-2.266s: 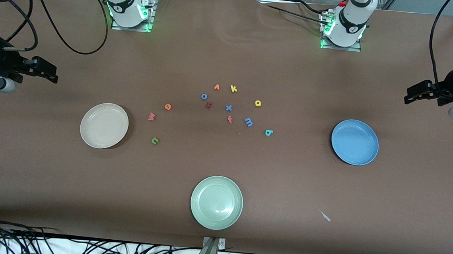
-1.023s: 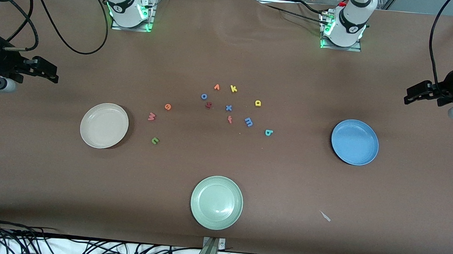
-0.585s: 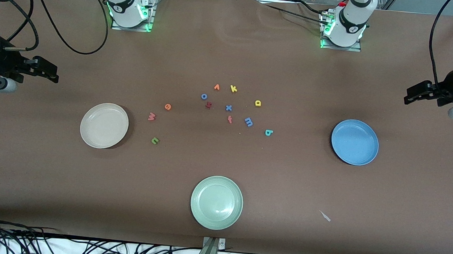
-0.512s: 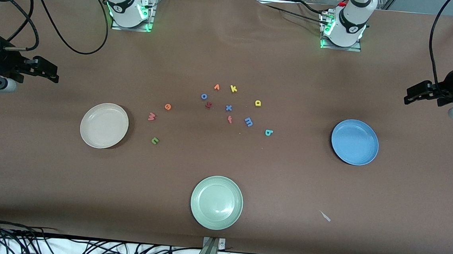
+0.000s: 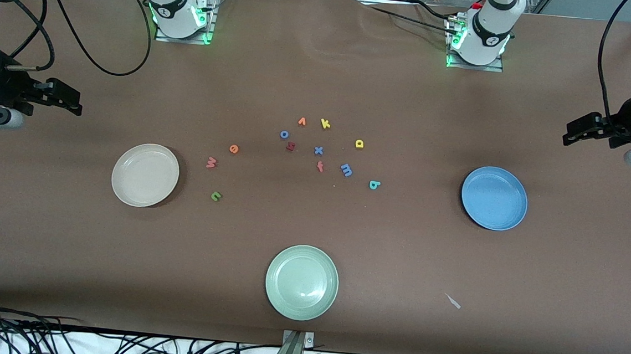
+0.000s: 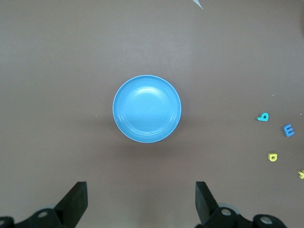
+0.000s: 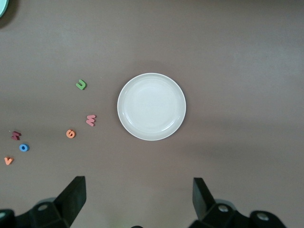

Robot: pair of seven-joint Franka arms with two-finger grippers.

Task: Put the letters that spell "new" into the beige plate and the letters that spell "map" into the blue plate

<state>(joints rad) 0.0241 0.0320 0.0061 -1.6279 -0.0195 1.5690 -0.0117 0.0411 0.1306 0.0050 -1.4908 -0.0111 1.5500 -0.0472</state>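
Still parked, both end effectors (image 5: 74, 103) (image 5: 569, 135) stay spread; no letters (image 5: 215, 195) have moved.

Both your arms wait, drawn back to the ends of the worktop.

Left arm: base (image 5: 479, 41) bolted at the worktop's edge farthest from the front camera, green light lit at its foot. Your left pincer (image 5: 571, 134) hangs over the left arm's end of the worktop, fingers pointing almost straight down. In the left wrist view both dark fingers (image 6: 76, 202) stand wide apart, nothing between them.

Right arm: base (image 5: 176, 12) on that same edge, green light lit. Your right pincer (image 5: 71, 103) hangs over the right arm's end, pointing almost straight down too. Its fingers (image 7: 73, 194) are spread wide and empty.
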